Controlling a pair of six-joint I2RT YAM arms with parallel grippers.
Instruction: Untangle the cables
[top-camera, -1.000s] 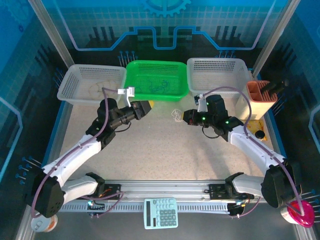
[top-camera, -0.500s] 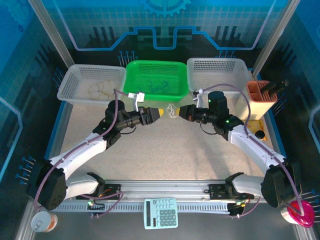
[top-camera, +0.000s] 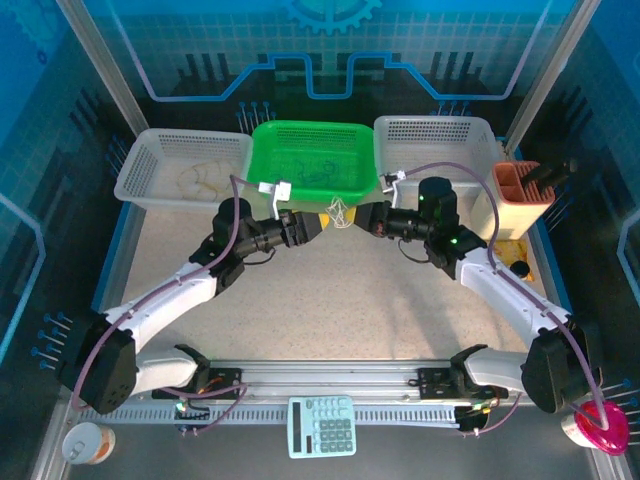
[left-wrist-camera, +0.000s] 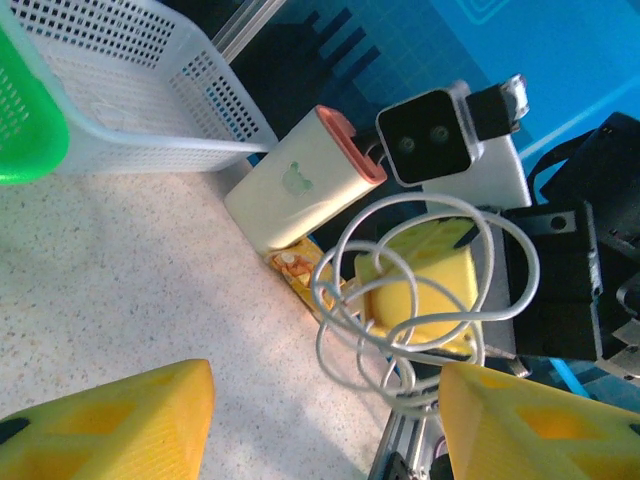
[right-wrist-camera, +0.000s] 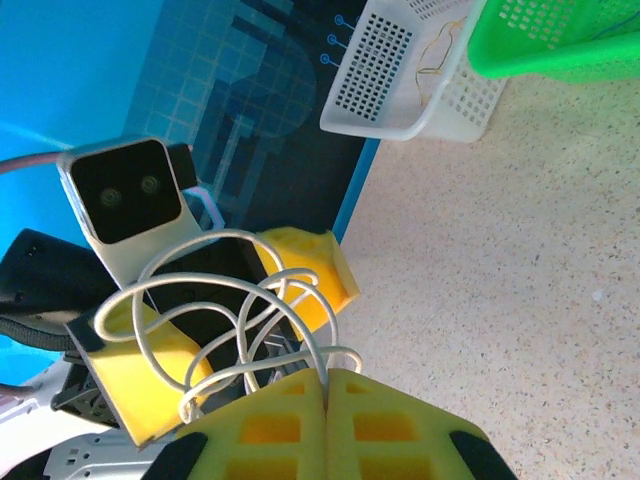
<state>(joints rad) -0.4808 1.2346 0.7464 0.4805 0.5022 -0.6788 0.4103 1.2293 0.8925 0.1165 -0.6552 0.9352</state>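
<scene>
"Top external view first: where are the cables (top-camera: 341, 212)?"

"They are one small pale bundle of loops, near the middle of the table (top-camera: 330, 310), just in front of the green basket (top-camera: 262, 160). The bundle sits between the left gripper (top-camera: 312, 226) and the right gripper (top-camera: 366, 214), which point at each other."

"Which one holds it?"

"The right one. In the right wrist view its two yellow fingers (right-wrist-camera: 260, 430) are pressed together with no gap. The white strands (right-wrist-camera: 305, 345) come out from between the tips and curl toward the other arm."

"And the left jaws?"

"They stand wide apart and hold nothing. In the left wrist view one yellow finger (left-wrist-camera: 130, 420) is at the lower left and the other at the lower right. The loops (left-wrist-camera: 390, 365) hang beyond the space between them. One loop comes close to the finger at the lower right, but I cannot tell if it touches."

"Does the bundle touch the table?"

"No, it hangs in the air above it."

"Are there other cords?"

"Yes. Some dark cords (top-camera: 318, 172) lie in the green basket, and pale cords (top-camera: 200, 180) lie in the white basket (top-camera: 135, 178) to its left. A second white basket (top-camera: 435, 122) stands to the right of the green one. Beside it is a cream holder (top-camera: 515, 200) with an orange top."

"And at the near edge?"

"A pale blue calculator (top-camera: 322, 425) lies between the two arm bases."
</scene>
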